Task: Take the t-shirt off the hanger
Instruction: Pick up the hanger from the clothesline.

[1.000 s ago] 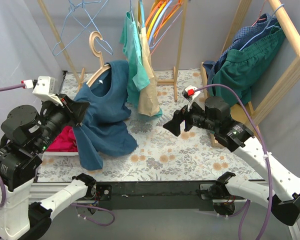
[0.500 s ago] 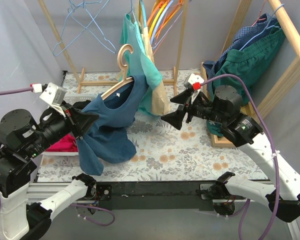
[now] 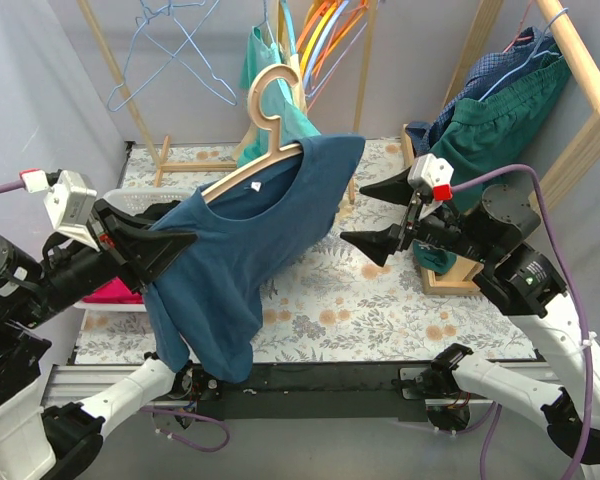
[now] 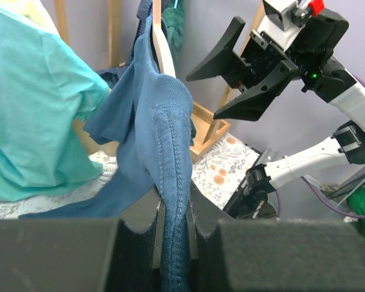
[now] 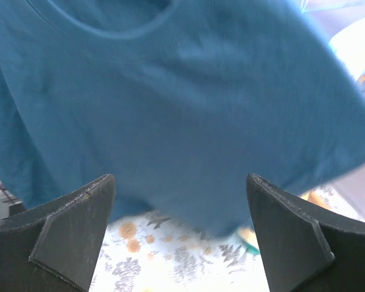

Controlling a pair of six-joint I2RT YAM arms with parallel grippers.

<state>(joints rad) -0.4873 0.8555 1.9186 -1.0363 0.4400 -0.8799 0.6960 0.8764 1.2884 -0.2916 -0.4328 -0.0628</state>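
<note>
A dark blue t-shirt (image 3: 250,240) hangs on a wooden hanger (image 3: 270,110), lifted high above the floral table. My left gripper (image 3: 175,243) is shut on the shirt's left shoulder, with the hanger's end inside the cloth; the left wrist view shows the seam (image 4: 173,207) pinched between my fingers. My right gripper (image 3: 372,215) is wide open and empty, just right of the shirt's right sleeve. In the right wrist view the shirt (image 5: 170,91) fills the space ahead of the open fingers (image 5: 67,225).
A teal shirt (image 3: 280,110) and coloured hangers (image 3: 325,40) hang on the rack behind. A wooden rack (image 3: 570,110) with green and blue clothes (image 3: 490,125) stands at the right. A pink cloth (image 3: 115,290) lies in a white tray at the left.
My left gripper has raised the shirt and hanger up and toward the right. My right gripper has lifted and stayed wide open beside the right sleeve.
</note>
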